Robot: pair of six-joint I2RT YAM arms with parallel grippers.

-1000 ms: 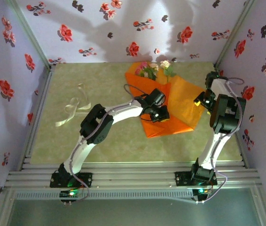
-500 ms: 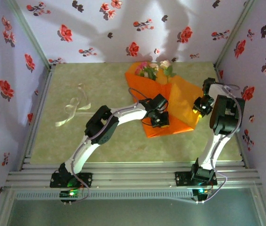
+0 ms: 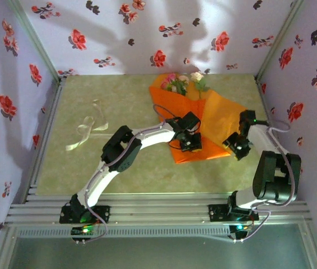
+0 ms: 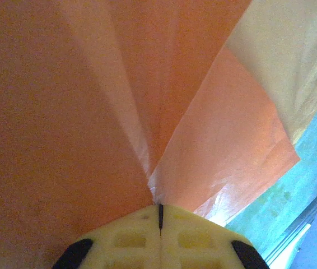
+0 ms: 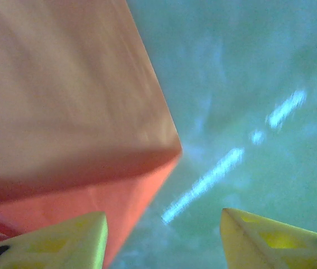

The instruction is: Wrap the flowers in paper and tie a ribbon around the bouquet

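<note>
Paper (image 3: pixel 215 116): lying partly folded on the right half of the table (image 3: pixel 130 106), narrow end pointing toward the arms, wide end toward the back wall.
Flowers (image 3: pixel 182 83): resting at the far end of the orange sheet, pink and cream heads poking out past its edge, close to the back wall; stems hidden under the fold.
Left gripper (image 3: pixel 189 144): holding a crease at the near middle of the sheet, fingers pressed together with the thin orange layer pinched between them, plain in the left wrist view.
Right gripper (image 3: pixel 232 147): hovering low just beside the near right corner of the sheet, fingers spread wide and gripping nothing; in the right wrist view, one fingertip sitting by the orange edge, the other over bare table.
Ribbon (image 3: pixel 87 128): lying limp and looped on the left part of the table, well apart from the sheet and both grippers.
Step in hand: wrapping, by the look of it; one fold being pinned, the right side not yet brought over, tying not yet begun.
Next move: probably calling for closing the spread fingers on that right corner and drawing it across the stems while pinning the crease; needing a low, shallow approach to catch so thin an edge.
Risk: possibly dragging the whole sheet and shifting the blooms.
</note>
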